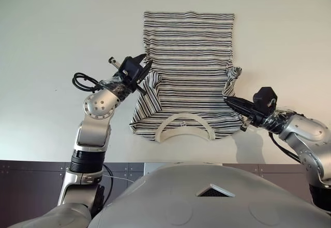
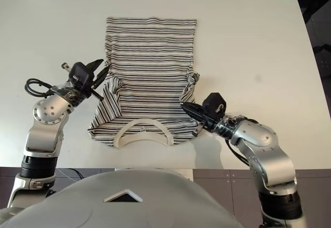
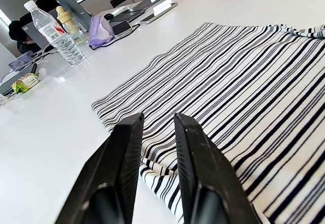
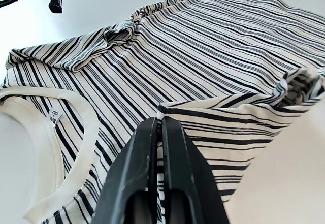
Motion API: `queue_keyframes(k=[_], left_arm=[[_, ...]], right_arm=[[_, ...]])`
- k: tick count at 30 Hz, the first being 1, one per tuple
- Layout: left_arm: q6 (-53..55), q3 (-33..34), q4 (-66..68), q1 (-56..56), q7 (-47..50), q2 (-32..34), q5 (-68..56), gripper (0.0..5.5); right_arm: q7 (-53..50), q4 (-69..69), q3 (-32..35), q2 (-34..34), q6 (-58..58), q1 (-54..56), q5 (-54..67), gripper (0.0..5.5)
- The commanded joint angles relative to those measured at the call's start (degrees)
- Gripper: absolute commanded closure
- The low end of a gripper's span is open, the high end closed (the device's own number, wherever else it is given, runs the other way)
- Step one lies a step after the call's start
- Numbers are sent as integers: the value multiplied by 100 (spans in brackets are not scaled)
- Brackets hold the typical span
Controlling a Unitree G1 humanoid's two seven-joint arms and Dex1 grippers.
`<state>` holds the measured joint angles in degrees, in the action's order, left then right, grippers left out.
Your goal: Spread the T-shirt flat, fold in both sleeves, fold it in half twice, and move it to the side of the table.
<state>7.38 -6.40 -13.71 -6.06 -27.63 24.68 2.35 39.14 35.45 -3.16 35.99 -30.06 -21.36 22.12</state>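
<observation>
T-shirt [image 1: 189, 78] long axis runs near-to-far, collar [image 1: 185, 127] toward the near edge of the worktop [image 1: 51, 31]. Left hand [image 3: 157, 120] spread beside one sleeve [image 1: 149, 83]; right hand [image 4: 161, 121] pinches the other. Left wrist view adds a bottle [image 3: 53, 33].

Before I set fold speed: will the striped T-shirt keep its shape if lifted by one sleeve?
Probably floppy: the T-shirt bunches at both folded-in sleeves. Likely light, since the right gripper pinches only a thin hem. Pushed, it would probably wrinkle rather than slide whole.

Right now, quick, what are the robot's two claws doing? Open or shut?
Left gripper: open, holding nothing.
Right gripper: shut, pinching the sleeve hem of the T-shirt.
</observation>
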Motion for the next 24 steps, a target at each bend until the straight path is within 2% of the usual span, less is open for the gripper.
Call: queue_keyframes(k=[1, 8, 11, 13, 16, 18, 20, 24], left_arm=[[59, -113, -29, 119, -88, 76, 88, 439], [15, -214, 32, 163, -146, 123, 188, 439], [-39, -243, 39, 70, -136, 191, 287, 439], [-113, -118, -48, -152, -187, 351, 284, 439], [-618, 194, -106, -804, -505, 954, 263, 439], [-1251, 438, -123, -1440, -875, 1456, 182, 439], [-1871, 497, -133, -1922, -1196, 1820, 162, 439], [-2876, 238, 245, -2257, -1383, 2172, 590, 439]], right_arm=[[-51, -42, -388, 80, 101, -17, -382, 536], [-171, -351, -721, 91, 127, 71, -883, 536], [-17, -163, -553, 39, 89, 103, -551, 485], [221, 180, -50, -28, -255, 133, 440, 460], [516, 236, 1193, 171, -805, 306, 2142, 460], [489, -439, 1688, 366, -772, 556, 2096, 460], [497, -684, 1557, 488, -523, 437, 1596, 460], [758, -572, 785, 596, 187, -290, 674, 460]])
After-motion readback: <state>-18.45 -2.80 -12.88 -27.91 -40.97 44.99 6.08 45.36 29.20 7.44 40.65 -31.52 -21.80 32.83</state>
